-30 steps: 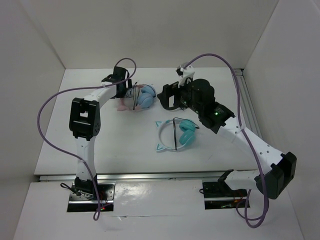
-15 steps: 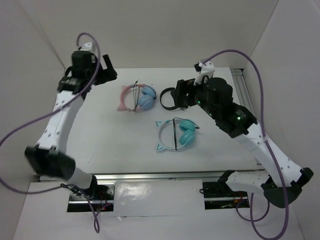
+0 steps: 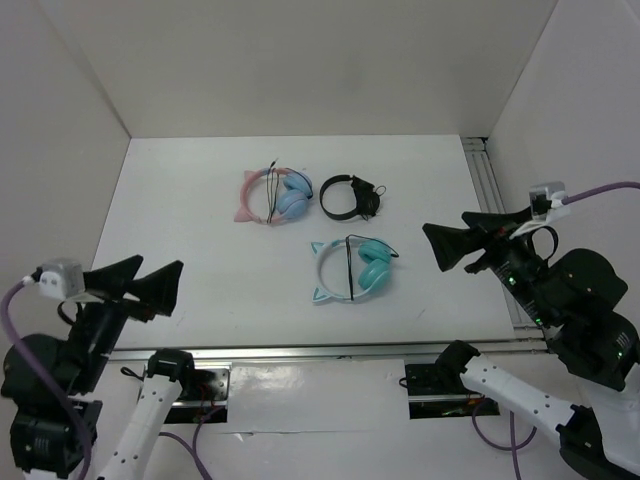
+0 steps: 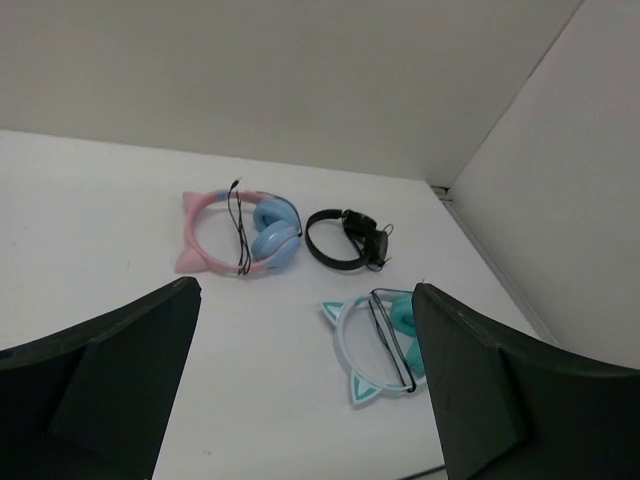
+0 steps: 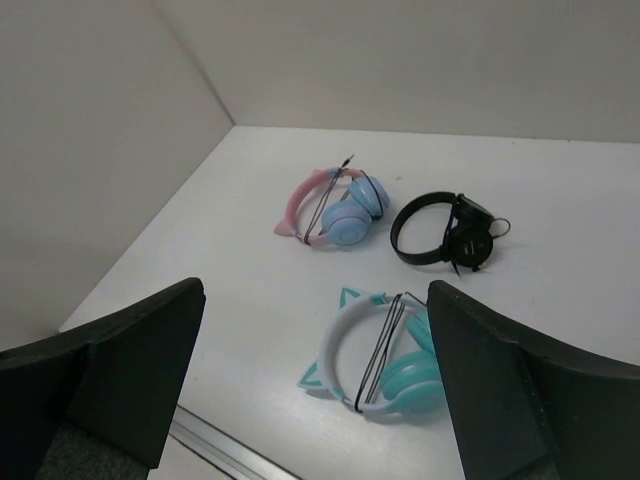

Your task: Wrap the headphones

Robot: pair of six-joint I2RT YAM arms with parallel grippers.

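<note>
The pink-banded headphones (image 3: 258,195) with light blue cups lie flat at the far middle of the table, and their thin black cable runs in a few turns across the band. They also show in the left wrist view (image 4: 240,230) and the right wrist view (image 5: 335,205). My left gripper (image 3: 160,264) hangs open and empty high above the near left edge, far from them. My right gripper (image 3: 444,223) hangs open and empty high over the right side. In both wrist views the jaws (image 4: 305,288) (image 5: 315,288) stand wide apart with nothing between them.
Teal-cupped, white-banded cat-ear headphones (image 3: 350,268) lie mid-table with a cable across the band. Small black headphones (image 3: 350,197) lie just right of the pink ones. White walls enclose the table on three sides. A metal rail (image 3: 300,352) runs along the near edge.
Both arms have pulled back from the far side and risen towards the near edge. My left gripper has left the pink headphones, my right gripper the black ones. The headphones have not moved.
</note>
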